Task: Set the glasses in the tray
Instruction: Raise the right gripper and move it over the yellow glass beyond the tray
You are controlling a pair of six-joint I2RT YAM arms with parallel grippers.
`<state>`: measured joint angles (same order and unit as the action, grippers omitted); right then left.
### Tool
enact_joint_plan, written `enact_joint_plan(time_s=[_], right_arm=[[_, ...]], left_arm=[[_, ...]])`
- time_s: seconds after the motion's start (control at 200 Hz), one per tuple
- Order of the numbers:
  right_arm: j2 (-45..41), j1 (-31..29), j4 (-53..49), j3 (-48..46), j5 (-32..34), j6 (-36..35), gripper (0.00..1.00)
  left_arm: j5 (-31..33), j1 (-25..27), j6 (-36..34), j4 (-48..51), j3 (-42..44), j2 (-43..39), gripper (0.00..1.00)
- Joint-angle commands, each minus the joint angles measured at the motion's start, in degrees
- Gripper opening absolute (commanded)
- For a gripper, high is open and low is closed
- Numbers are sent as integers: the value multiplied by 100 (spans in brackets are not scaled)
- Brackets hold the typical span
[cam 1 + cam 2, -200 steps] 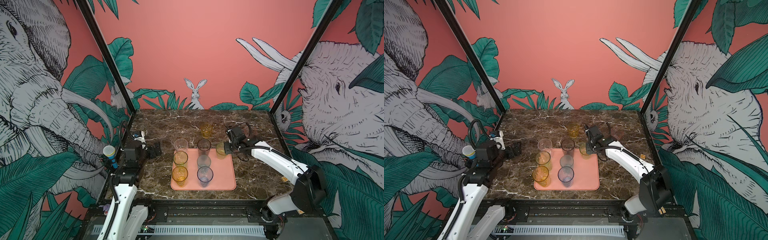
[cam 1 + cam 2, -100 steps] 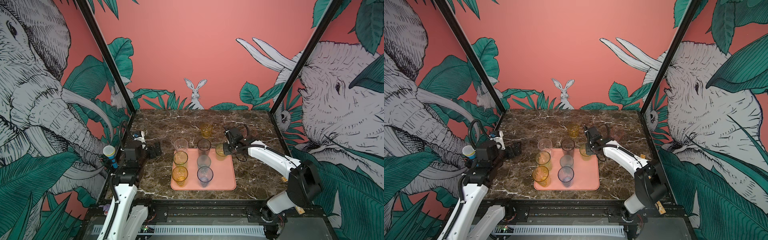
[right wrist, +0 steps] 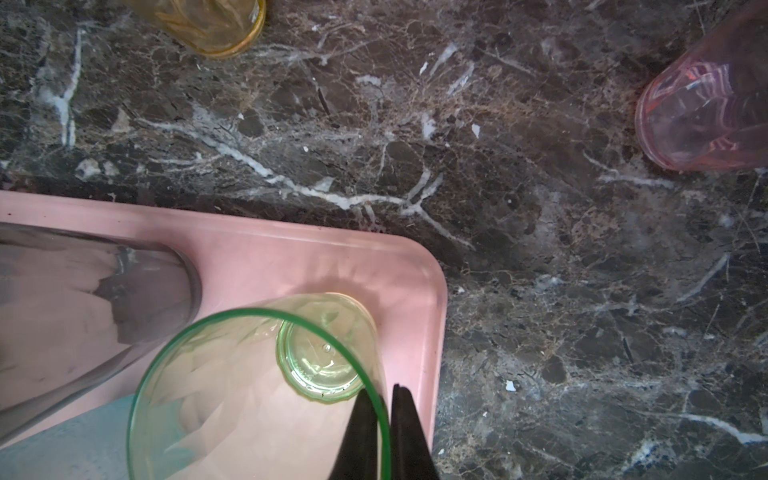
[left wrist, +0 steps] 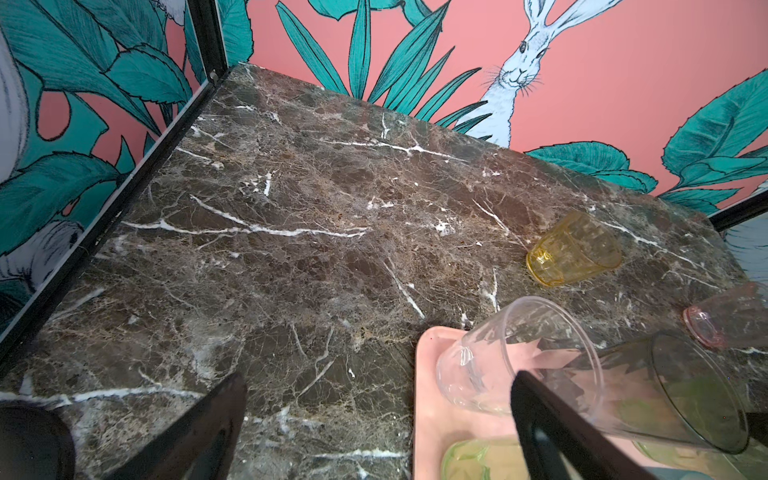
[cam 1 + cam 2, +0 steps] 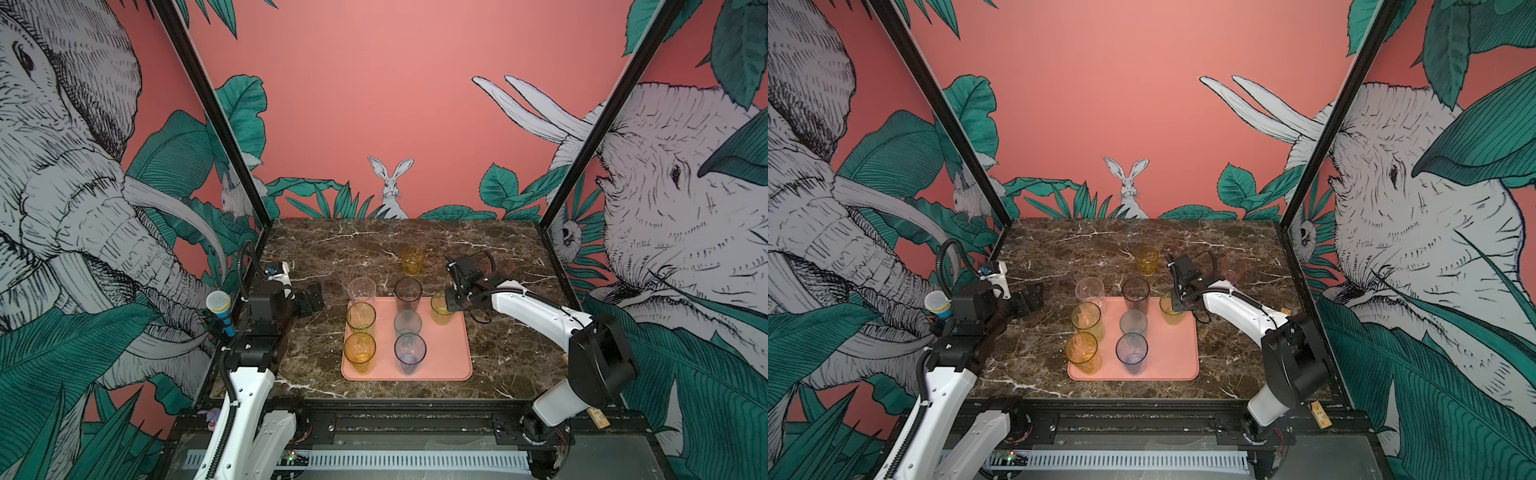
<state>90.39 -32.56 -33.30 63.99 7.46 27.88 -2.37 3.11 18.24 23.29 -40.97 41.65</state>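
The right claw (image 3: 381, 399), closed on the rim of the green glass (image 3: 249, 374), has come a little lower, so the glass now seems to stand in the far right corner of the tray (image 3: 291, 249), ready for release, while the left claw (image 5: 311, 297) waits wide open.

Partly beyond the right wrist view's edge: pink glass (image 3: 702, 104) and amber glass (image 3: 208, 23).

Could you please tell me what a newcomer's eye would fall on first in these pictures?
The salmon tray mid-table, crowded with tinted glasses, draws the eye first. At its far right corner the right gripper is shut on the rim of a green glass. Behind the tray, an amber glass and a pink glass stand on the marble.
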Motion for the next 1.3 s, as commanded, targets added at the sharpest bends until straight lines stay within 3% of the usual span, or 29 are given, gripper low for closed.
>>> enact_joint_plan(time_s=[0.0, 0.44, 0.855, 1.296], right_arm=[[49, 23, 91, 6, 61, 3, 11], [-55, 22, -424, 482, 143, -53, 43], [-80, 27, -886, 1721, 227, -347, 47], [1131, 290, -590, 3125, 135, -309, 49]], left_arm=[[-36, 7, -5, 7, -69, -64, 100], [-54, -2, -19, -9, -137, -41, 100], [43, 5, -67, 35, -165, -67, 99], [94, 4, -151, 86, -240, -23, 99]])
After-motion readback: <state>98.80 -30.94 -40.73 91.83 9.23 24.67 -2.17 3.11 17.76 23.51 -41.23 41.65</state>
